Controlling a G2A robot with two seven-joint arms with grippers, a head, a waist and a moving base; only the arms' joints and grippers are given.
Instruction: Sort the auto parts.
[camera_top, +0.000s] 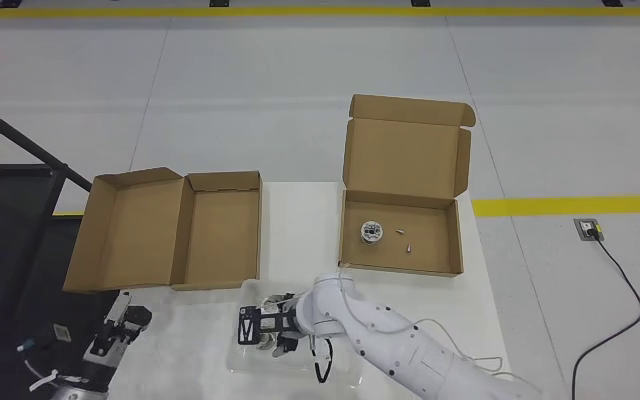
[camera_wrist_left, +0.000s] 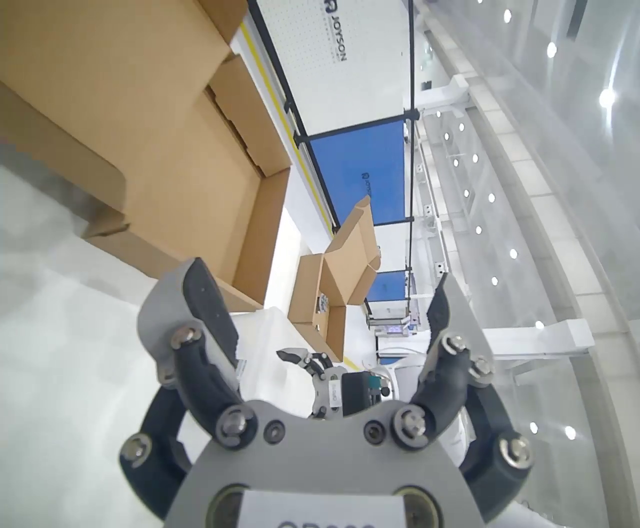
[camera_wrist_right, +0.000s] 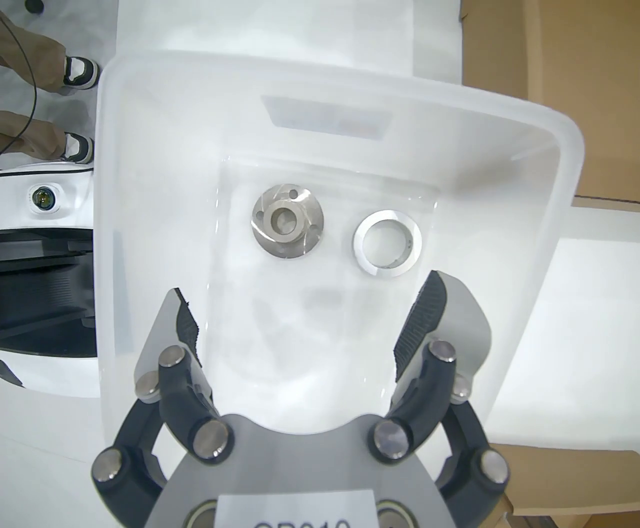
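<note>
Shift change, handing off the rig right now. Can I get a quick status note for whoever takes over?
Left gripper: open, holding nothing, parked in front of the left box.
Right gripper: open, holding nothing, above the clear bin.
Bin: flanged disc and ring, side by side, not touching.
Right box: round part and two small pieces.
Done: those parts boxed.
Left: pick and box the disc and the ring.
</note>
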